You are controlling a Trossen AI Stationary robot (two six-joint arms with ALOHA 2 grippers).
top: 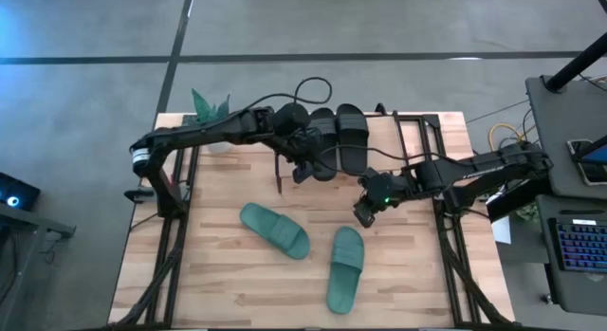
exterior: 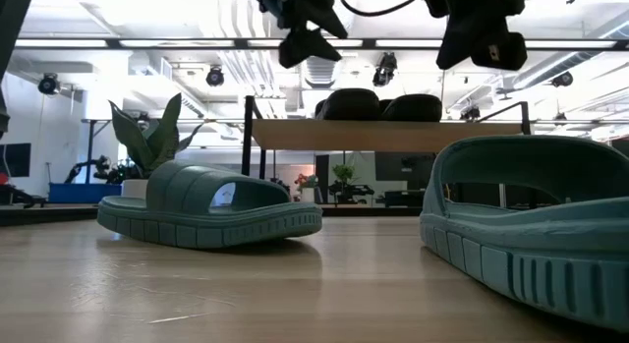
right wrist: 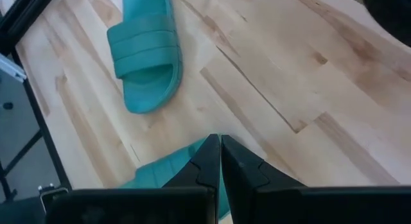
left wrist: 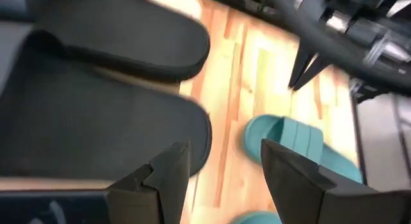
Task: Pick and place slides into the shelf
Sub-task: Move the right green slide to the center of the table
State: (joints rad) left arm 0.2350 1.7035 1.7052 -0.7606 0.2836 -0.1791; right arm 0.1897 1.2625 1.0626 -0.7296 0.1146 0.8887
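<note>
Two black slides [top: 352,134] [top: 321,141] lie side by side, soles down, on the shelf's top board [exterior: 393,135]; they also show in the low view [exterior: 381,105]. Two teal slides rest flat on the table, one left of centre [top: 275,229] [exterior: 208,205], one nearer the front [top: 345,267] [exterior: 536,225]. My left gripper [top: 302,165] [left wrist: 225,176] hangs open just above the near end of the left black slide [left wrist: 96,128], touching nothing. My right gripper [top: 365,213] [right wrist: 220,161] is shut, raised over the table above the nearer teal slide's far end [right wrist: 164,176].
A green leafy plant [top: 210,107] [exterior: 157,137] stands at the table's far left corner. The shelf's thin black legs [top: 278,179] stand on the tabletop. Bare wood lies at the table's near left [top: 190,274] and right of the teal slides [top: 408,265].
</note>
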